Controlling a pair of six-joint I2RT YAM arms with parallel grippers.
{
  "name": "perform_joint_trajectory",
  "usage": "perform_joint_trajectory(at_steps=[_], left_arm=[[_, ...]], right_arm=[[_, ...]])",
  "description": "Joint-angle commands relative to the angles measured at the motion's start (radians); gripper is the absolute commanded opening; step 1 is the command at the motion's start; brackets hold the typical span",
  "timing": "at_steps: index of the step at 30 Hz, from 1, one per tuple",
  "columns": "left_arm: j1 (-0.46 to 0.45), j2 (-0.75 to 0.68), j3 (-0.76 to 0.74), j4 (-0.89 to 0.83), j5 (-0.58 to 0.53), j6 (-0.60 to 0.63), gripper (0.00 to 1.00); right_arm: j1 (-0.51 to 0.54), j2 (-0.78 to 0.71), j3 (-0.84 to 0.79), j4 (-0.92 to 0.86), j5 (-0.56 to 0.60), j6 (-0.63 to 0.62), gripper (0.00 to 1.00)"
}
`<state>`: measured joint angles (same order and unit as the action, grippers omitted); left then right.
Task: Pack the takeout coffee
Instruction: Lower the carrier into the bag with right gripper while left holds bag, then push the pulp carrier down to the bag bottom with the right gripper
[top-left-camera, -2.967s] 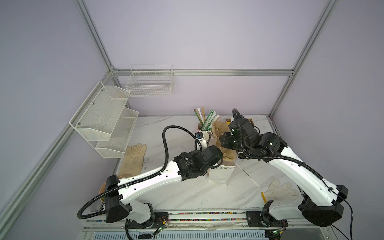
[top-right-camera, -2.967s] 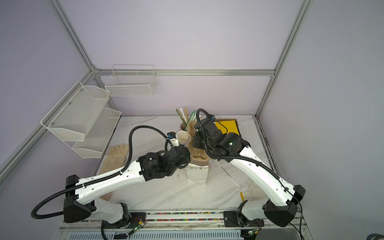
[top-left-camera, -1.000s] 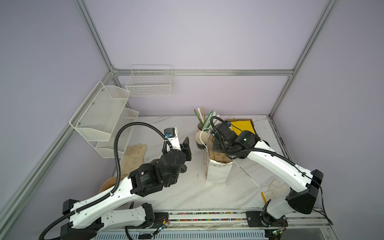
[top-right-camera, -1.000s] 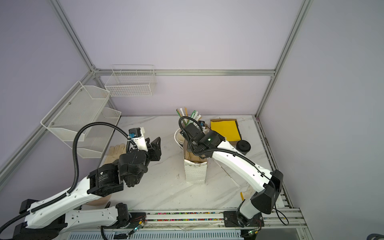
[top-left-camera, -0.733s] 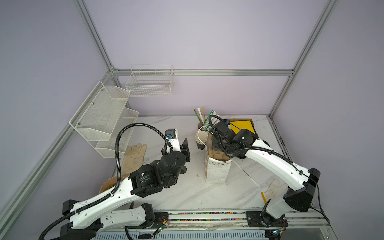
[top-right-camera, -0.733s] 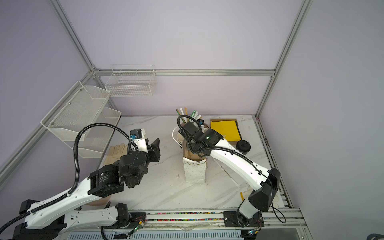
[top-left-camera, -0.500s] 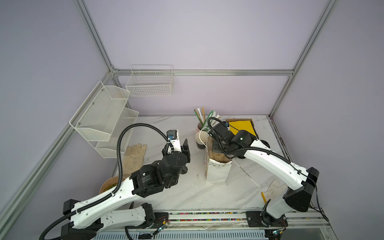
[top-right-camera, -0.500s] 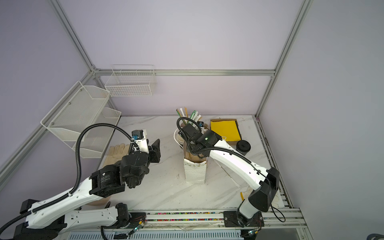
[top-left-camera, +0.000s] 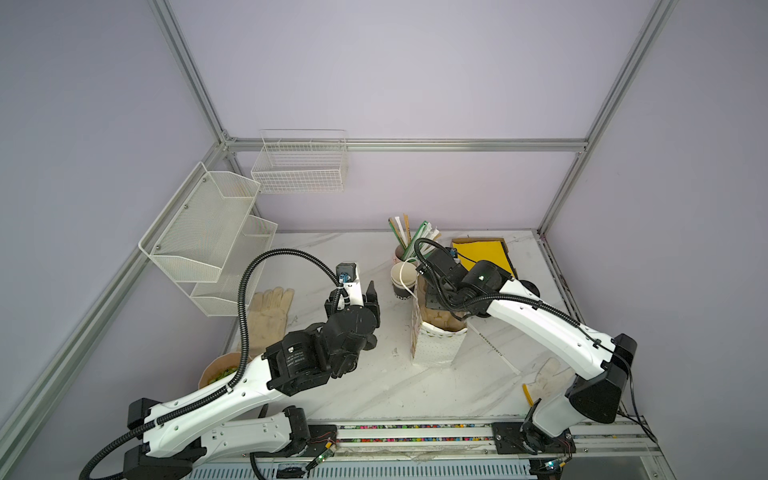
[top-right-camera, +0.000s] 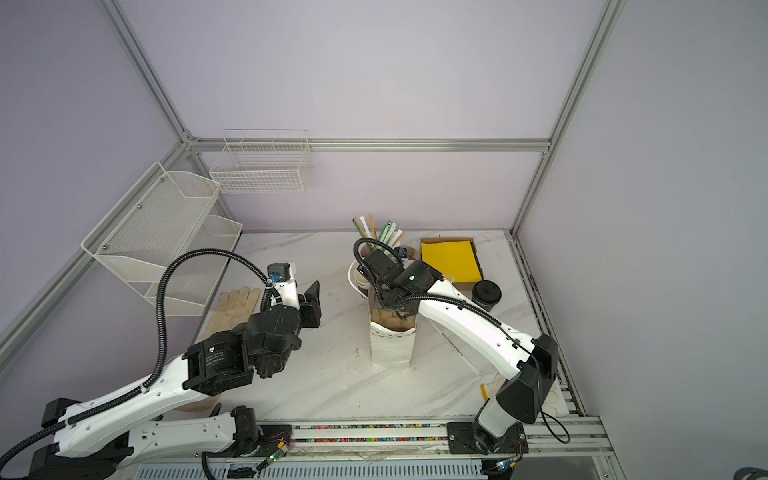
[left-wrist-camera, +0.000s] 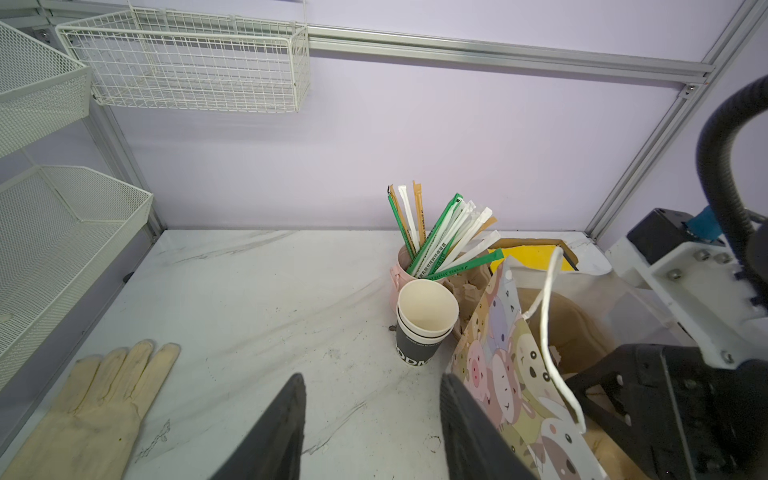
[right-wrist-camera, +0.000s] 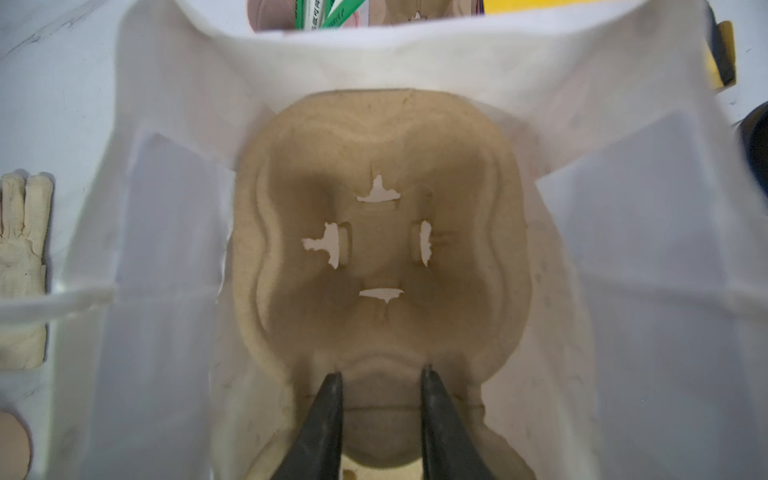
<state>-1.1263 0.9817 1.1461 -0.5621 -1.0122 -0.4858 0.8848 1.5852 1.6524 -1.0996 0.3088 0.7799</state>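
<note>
Counting: two nested cups (top-left-camera: 406, 272) standing mid-frame beside one bag (top-left-camera: 432, 353), one pulp tray (right-wrist-camera: 374, 249) sitting inside, one straw cup (left-wrist-camera: 405, 259) behind. Takeout coffee: cannot tell from stack. Left hand (left-wrist-camera: 372, 378) is hanging apart, empty; right hand (right-wrist-camera: 381, 372) is at tray, grip unclear.

Your right gripper (top-right-camera: 390, 309) sits down in the bag (top-right-camera: 392, 353) mouth, over the brown tray (top-right-camera: 388, 323); cup stack (top-right-camera: 358, 282) just beside it. Left gripper (top-right-camera: 312, 297) hangs well apart from the bag.
</note>
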Motion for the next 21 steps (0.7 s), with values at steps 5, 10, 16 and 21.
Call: perform_joint_trajectory(at_steps=[5,10,16,21], left_arm=[[0.003,-0.023,-0.032,0.024,-0.038,0.013,0.52],[0.004,-0.026,-0.032,0.024,-0.039,0.015,0.52],[0.003,-0.033,-0.038,0.022,-0.042,0.015,0.52],[0.003,-0.031,-0.037,0.022,-0.042,0.015,0.52]], right_arm=[[0.002,-0.026,0.047,-0.062,0.023,0.011,0.25],[0.002,0.005,0.019,-0.05,0.019,0.01,0.26],[-0.014,0.03,-0.014,-0.015,0.035,0.007,0.26],[-0.063,0.03,-0.049,0.026,-0.011,-0.013,0.26]])
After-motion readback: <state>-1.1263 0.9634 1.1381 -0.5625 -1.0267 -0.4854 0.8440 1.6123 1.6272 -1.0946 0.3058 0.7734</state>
